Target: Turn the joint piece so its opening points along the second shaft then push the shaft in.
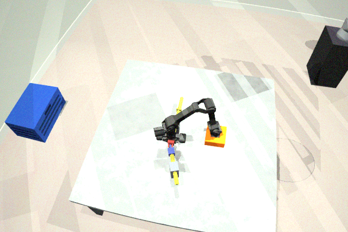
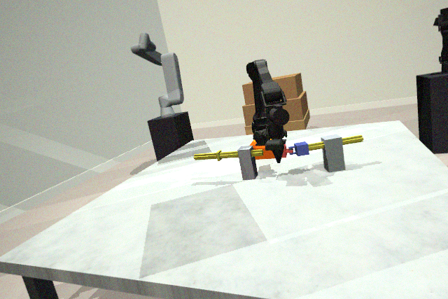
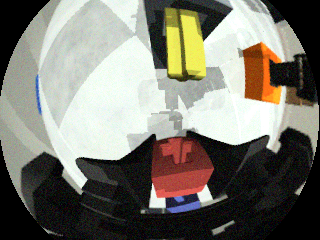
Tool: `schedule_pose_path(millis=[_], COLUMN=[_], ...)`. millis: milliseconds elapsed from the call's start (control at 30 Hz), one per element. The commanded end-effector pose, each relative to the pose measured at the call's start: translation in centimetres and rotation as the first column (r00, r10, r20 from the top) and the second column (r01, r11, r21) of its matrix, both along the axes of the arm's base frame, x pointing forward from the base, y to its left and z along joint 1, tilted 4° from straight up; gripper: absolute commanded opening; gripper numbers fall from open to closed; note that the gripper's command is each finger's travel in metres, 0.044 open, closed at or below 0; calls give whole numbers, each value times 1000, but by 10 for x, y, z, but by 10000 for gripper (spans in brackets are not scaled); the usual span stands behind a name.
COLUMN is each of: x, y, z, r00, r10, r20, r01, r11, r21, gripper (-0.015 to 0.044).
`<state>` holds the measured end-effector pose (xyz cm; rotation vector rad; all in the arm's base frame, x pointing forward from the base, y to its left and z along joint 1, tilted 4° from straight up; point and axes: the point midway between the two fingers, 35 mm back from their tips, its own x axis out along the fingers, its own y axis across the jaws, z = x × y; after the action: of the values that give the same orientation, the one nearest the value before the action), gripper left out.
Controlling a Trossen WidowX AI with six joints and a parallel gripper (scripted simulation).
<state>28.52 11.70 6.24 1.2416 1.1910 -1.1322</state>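
My gripper [image 1: 170, 138] [image 2: 278, 156] [image 3: 171, 135] is shut on the red joint piece [image 1: 171, 142] [image 3: 182, 175], one finger on each side. In the wrist view the piece's cross-shaped opening faces the second shaft's end. The blue joint part [image 1: 171, 150] [image 2: 301, 148] is behind it, on the fixed yellow shaft [image 1: 175, 179] [image 2: 353, 139] in its grey block [image 1: 174, 165] [image 2: 334, 158]. The second yellow shaft [image 1: 180, 102] [image 2: 204, 156] [image 3: 185, 45] passes through the other grey block [image 2: 248, 166]. Its near end is apart from the opening. Exact alignment is hard to tell.
The arm's orange base [image 1: 214, 141] [image 3: 255, 75] stands on the white table [image 1: 238, 195] [image 2: 325, 252], beside the shafts. A small collar [image 2: 218, 155] sits on the second shaft, on the far side of its block from the gripper.
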Motion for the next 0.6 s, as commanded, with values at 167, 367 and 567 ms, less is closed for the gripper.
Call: schedule_pose_path(millis=[167, 367, 567], x=[0, 0, 0], y=[0, 0, 0], z=[0, 0, 0], r00=[1000, 1000, 1000], r10=[0, 0, 0], r20=[0, 0, 0], r01=[0, 0, 0], r11=[1000, 1000, 1000], r21=[0, 0, 0], gripper=[147, 121, 0])
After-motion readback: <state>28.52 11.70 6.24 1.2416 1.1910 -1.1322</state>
